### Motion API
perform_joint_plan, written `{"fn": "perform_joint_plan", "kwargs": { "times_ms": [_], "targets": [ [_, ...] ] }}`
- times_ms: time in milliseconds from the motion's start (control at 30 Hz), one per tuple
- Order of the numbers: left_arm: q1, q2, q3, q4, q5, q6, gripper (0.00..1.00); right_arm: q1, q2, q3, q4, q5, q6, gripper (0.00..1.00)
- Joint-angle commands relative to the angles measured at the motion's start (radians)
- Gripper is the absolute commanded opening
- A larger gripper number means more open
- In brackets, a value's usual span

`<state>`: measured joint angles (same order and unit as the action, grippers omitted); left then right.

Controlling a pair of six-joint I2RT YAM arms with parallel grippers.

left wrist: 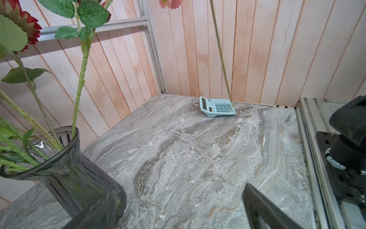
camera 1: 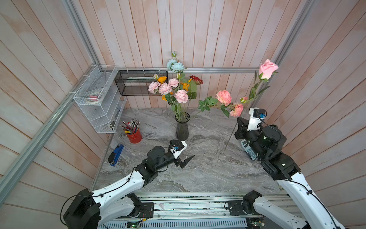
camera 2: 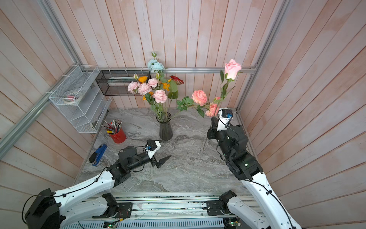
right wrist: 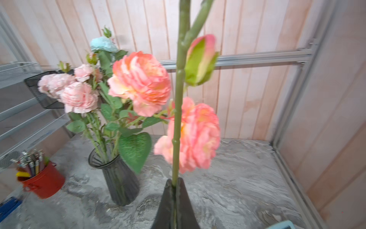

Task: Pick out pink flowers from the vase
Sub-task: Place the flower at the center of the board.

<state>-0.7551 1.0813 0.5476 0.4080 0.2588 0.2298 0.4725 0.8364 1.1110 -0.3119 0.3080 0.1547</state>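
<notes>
The grey marbled table (camera 1: pixel 208 172) carries the dark ribbed vase (camera 1: pixel 182 128), upright near its back middle. Most of the pink flowers (camera 1: pixel 181 96) stand in the vase, and a salmon-pink spray (camera 1: pixel 223 97) leans out of it toward the right side. One long-stemmed pink rose (camera 1: pixel 267 68) is out of the vase, upright at the right, its stem pinched between the right fingers (right wrist: pixel 168 202). The left fingers (camera 1: pixel 187 159) are spread wide and empty, just in front of the vase.
</notes>
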Motion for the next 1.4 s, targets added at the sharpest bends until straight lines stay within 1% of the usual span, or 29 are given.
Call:
{"fn": "perform_joint_plan", "kwargs": {
  "times_ms": [0, 67, 133, 200, 300, 400, 600, 767, 867, 967, 1067, 1367],
  "targets": [
    [-0.006, 0.026, 0.035, 0.032, -0.016, 0.02, 1.0, -0.05, 0.006, 0.021, -0.16, 0.111, 0.029, 0.0],
    [-0.007, 0.036, 0.039, 0.04, -0.018, 0.016, 1.0, -0.099, 0.029, 0.027, -0.207, 0.109, 0.034, 0.0],
    [-0.009, 0.042, 0.04, 0.05, -0.027, 0.014, 1.0, -0.163, 0.066, 0.028, -0.25, 0.072, 0.033, 0.0],
    [-0.01, 0.043, 0.042, 0.057, -0.033, 0.016, 1.0, -0.234, 0.104, 0.011, -0.27, 0.007, 0.031, 0.0],
    [-0.011, 0.049, 0.047, 0.053, -0.03, 0.024, 1.0, -0.313, 0.146, -0.031, -0.26, -0.12, 0.026, 0.0],
    [-0.012, 0.067, 0.058, 0.039, -0.043, 0.031, 1.0, -0.355, 0.206, -0.063, -0.256, -0.21, 0.006, 0.0],
    [-0.012, 0.126, 0.062, 0.044, -0.083, 0.017, 1.0, -0.371, 0.311, -0.138, -0.193, -0.409, -0.016, 0.0],
    [-0.012, 0.17, 0.063, 0.065, -0.158, -0.018, 1.0, -0.374, 0.444, -0.182, -0.143, -0.519, -0.035, 0.0],
    [-0.012, 0.184, 0.046, 0.1, -0.17, -0.009, 1.0, -0.374, 0.526, -0.188, -0.107, -0.592, -0.077, 0.0],
    [-0.01, 0.208, 0.051, 0.101, -0.173, 0.001, 1.0, -0.371, 0.605, -0.186, -0.082, -0.622, -0.091, 0.0],
    [-0.012, 0.239, 0.062, 0.092, -0.162, 0.011, 1.0, -0.368, 0.68, -0.178, -0.072, -0.616, -0.09, 0.0],
    [-0.012, 0.311, 0.073, 0.146, -0.155, 0.012, 1.0, -0.366, 0.83, -0.166, -0.05, -0.612, -0.075, 0.0]
  ]
}}
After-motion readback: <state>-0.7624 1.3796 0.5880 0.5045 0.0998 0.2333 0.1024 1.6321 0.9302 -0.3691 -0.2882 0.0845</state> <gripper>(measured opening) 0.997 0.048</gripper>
